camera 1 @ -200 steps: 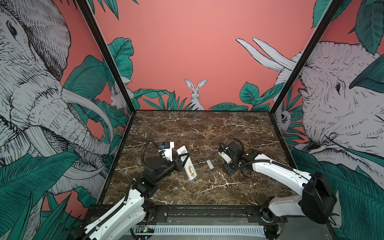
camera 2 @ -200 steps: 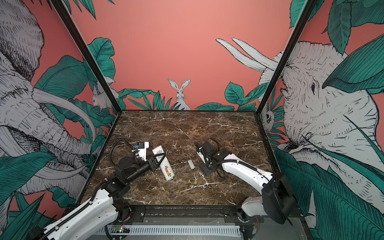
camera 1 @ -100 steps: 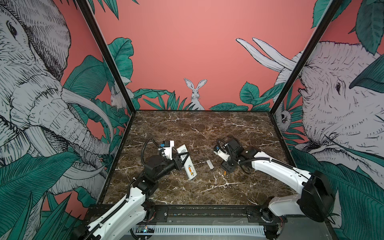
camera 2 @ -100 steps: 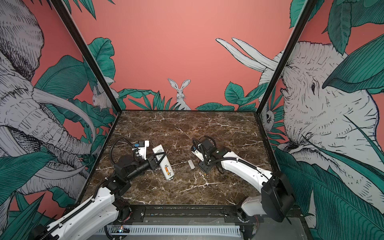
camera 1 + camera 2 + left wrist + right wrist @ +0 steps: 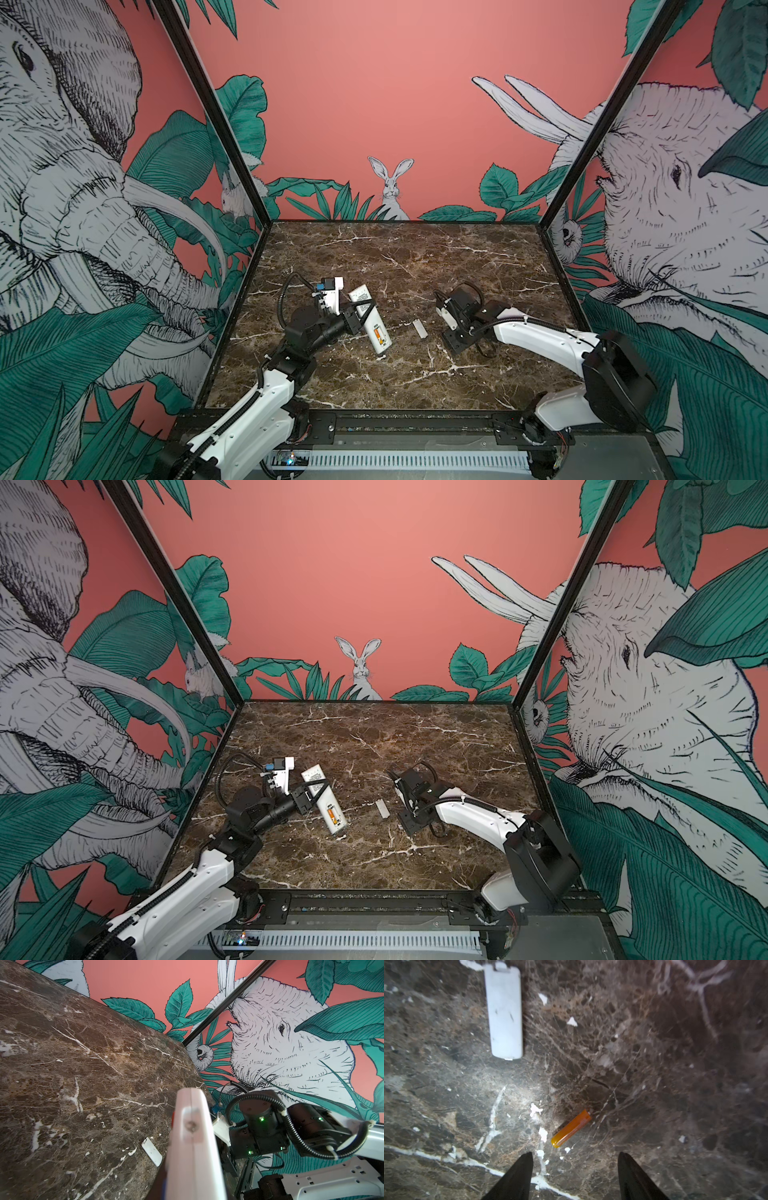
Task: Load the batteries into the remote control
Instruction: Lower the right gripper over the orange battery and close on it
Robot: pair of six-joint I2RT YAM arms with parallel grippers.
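Note:
The white remote control (image 5: 368, 316) is held off the marble, back up, with my left gripper (image 5: 358, 311) shut on its middle. One orange battery (image 5: 377, 333) sits in its open compartment, seen in both top views (image 5: 331, 813). In the left wrist view the remote (image 5: 195, 1157) fills the centre, edge on. A second orange battery (image 5: 572, 1128) lies loose on the marble just ahead of my right gripper (image 5: 574, 1155), whose black fingertips (image 5: 527, 1156) stand apart with nothing between them. In both top views the right gripper (image 5: 455, 345) points down and hides this battery.
The small grey-white cover (image 5: 420, 329) lies flat between the remote and the right gripper, also seen as the cover (image 5: 505, 1012) in the right wrist view. The brown marble table (image 5: 415, 266) is walled by printed panels on three sides.
The right gripper is still beside the cover and sits a little lower. The left arm and the remote have moved slightly to the back left.

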